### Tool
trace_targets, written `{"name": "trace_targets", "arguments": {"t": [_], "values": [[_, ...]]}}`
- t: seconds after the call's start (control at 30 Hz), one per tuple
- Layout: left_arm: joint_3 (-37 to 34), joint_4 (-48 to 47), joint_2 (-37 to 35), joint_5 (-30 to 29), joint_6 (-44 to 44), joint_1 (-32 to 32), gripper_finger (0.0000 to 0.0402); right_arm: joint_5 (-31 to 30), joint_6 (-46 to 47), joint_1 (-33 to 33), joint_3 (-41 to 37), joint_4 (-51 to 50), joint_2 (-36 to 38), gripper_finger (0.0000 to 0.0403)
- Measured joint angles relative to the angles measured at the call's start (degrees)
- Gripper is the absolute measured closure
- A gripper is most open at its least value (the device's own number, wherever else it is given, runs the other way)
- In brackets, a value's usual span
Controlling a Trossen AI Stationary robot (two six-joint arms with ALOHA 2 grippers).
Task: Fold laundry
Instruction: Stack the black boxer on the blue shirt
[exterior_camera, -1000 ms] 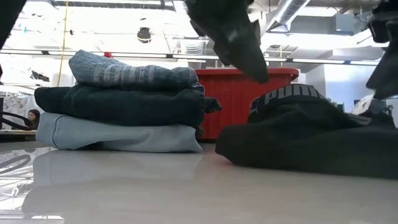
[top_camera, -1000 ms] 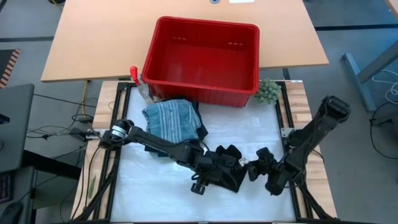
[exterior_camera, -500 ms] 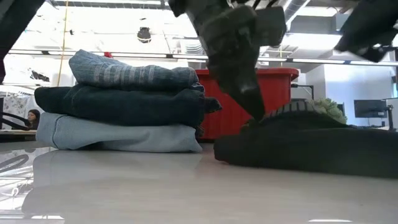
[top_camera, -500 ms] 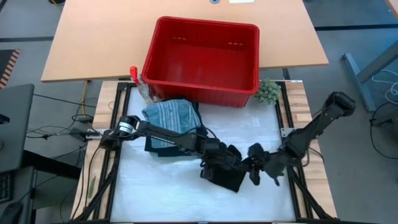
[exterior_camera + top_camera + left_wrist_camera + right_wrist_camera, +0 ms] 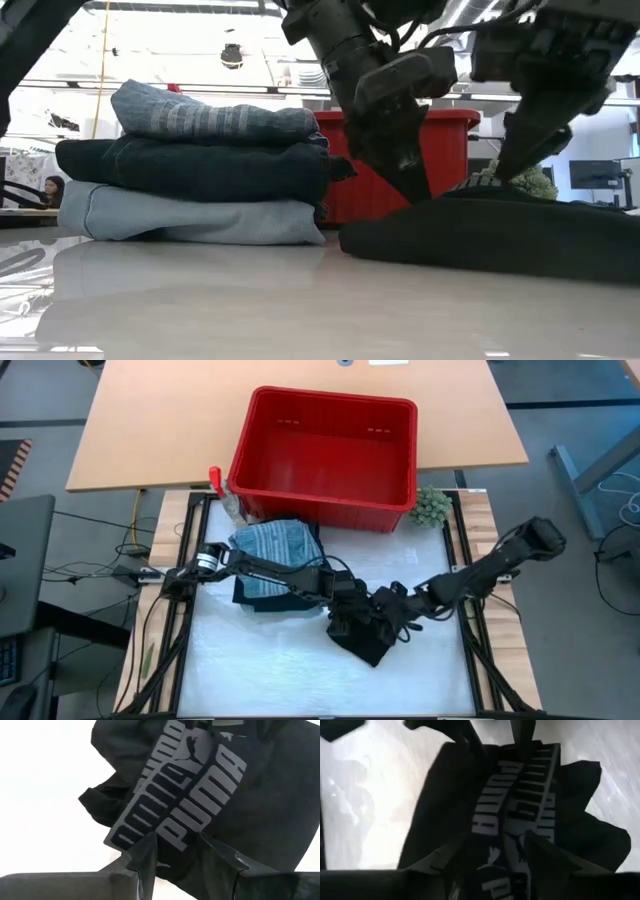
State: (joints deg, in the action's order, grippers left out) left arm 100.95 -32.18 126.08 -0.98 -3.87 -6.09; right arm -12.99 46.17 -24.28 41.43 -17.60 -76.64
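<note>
Black garment (image 5: 368, 638) lies under both grippers, left (image 5: 177, 845) and right (image 5: 496, 847), fingers apart, just above its waistband.

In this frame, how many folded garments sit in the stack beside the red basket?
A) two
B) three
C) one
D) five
B: the low view shows the stack as three layers, a light blue garment at the bottom, a dark navy one in the middle and a grey-blue striped one on top.
</note>
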Motion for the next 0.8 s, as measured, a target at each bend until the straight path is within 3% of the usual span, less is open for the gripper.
{"name": "trace_targets", "arguments": {"t": [0.2, 0.47, 0.8], "values": [[0.00, 0.00, 0.00, -0.65, -0.58, 0.11, 0.0288, 1.20, -0.35, 3.60, 0.00, -0.58, -1.49, 0.0164], [0.00, 0.16, 0.00, -1.20, -0.56, 0.07, 0.0297, 4.23, -1.40, 5.64, 0.00, 1.36, -1.38, 0.0163], [-0.11, 1.45, 0.00, -5.85, -2.92, 0.16, 0.0297, 2.32, -3.00, 6.17, 0.02, 0.01, -6.07, 0.0163]]}}
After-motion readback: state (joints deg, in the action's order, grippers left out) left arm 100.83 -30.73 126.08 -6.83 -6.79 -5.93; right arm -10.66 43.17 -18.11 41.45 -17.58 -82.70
